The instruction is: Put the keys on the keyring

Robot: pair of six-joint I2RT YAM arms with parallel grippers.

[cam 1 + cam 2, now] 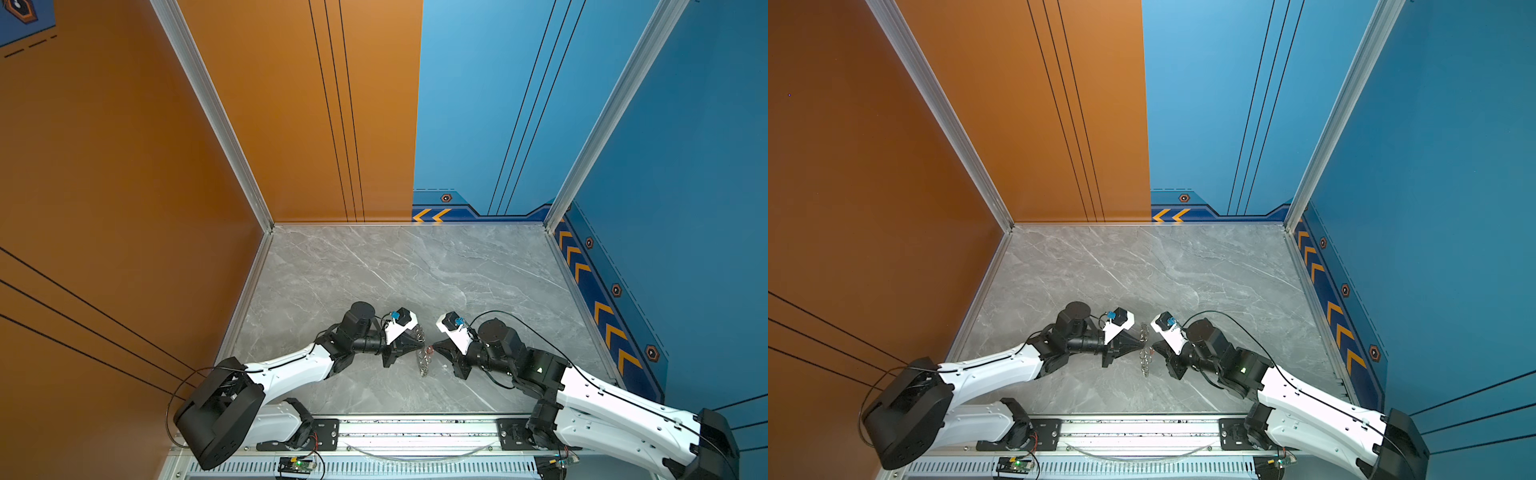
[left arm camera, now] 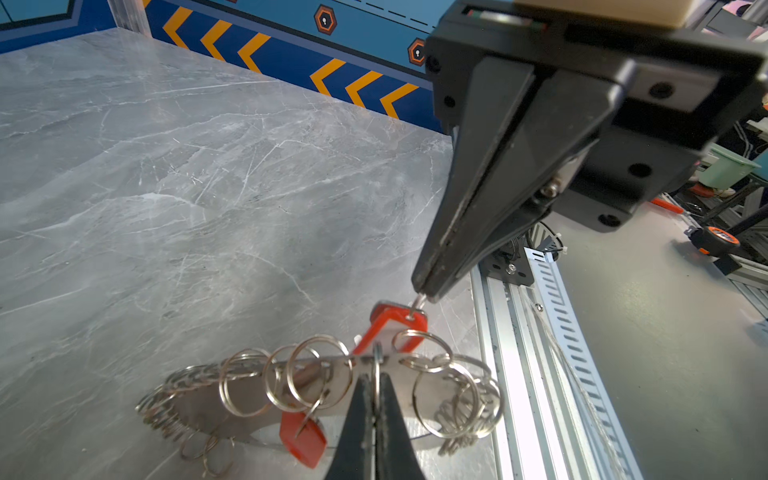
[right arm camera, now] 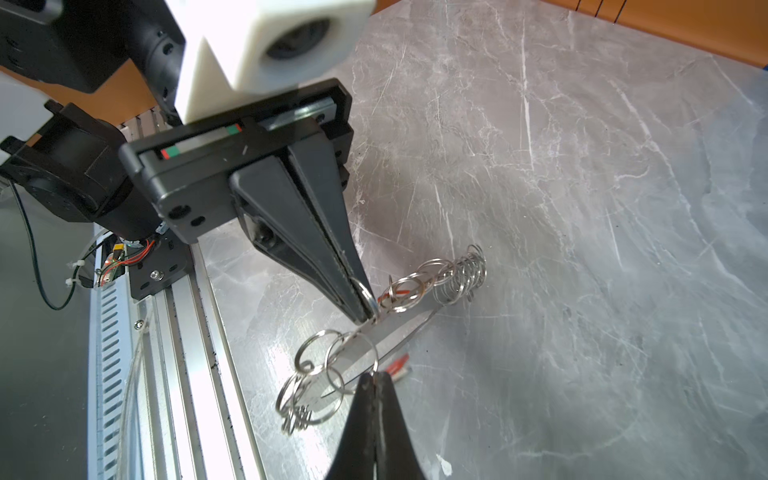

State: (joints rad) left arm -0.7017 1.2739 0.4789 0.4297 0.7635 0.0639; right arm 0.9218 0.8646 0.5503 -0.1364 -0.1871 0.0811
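On the grey marbled table [image 1: 374,270], close to its front edge, the two arms meet tip to tip with the keyring [image 1: 422,357] between them. Whether the hoop's low side rests on the marble or hangs just above it, I cannot tell. The left gripper [image 3: 365,309] is clamped on one split ring [image 2: 377,361] at the band's upper edge and steadies the whole hoop. The right gripper [image 2: 424,291] is pinched tight on a small silver piece at the top of the pinched key [image 2: 399,322], holding it just above the band, beside that same ring. By my reading the job is about half done. The hanging key [image 2: 303,436] dangles below the band and looks already threaded onto one of the rings. The pinched key's silver end has yet to be worked into a ring, and both grips must then let go. The keyring is a flat tan-grey band bent into a wide hoop, its edge crowded with silver split rings, loosely spaced near the grippers and bunched tight at both ends. Each key is a sliver of metal, far smaller than a gripper finger, carrying a bright orange-red oblong tag.
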